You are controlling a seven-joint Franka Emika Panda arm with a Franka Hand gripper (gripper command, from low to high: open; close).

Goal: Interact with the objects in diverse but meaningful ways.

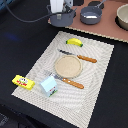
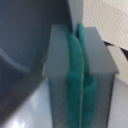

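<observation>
Fingers point(image 2: 80, 90) pressed together, green pads gripping the grey pot's rim.

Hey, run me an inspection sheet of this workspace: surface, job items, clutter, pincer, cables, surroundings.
Surface: black table with a woven beige placemat on it; a brown board at the far edge.
Job's things: banana on the mat's far edge; milk carton upright on the mat's near part; yellow packet on the table off the mat; dark grey pot held up in the pincer.
Clutter: round tan plate, two wooden-handled utensils either side, a bowl at the frame edge.
Pincer: green pads pressed together, the grey pot's rim between them.
Cables: one dark cable running to the arm.
Surroundings: nothing seen.
</observation>
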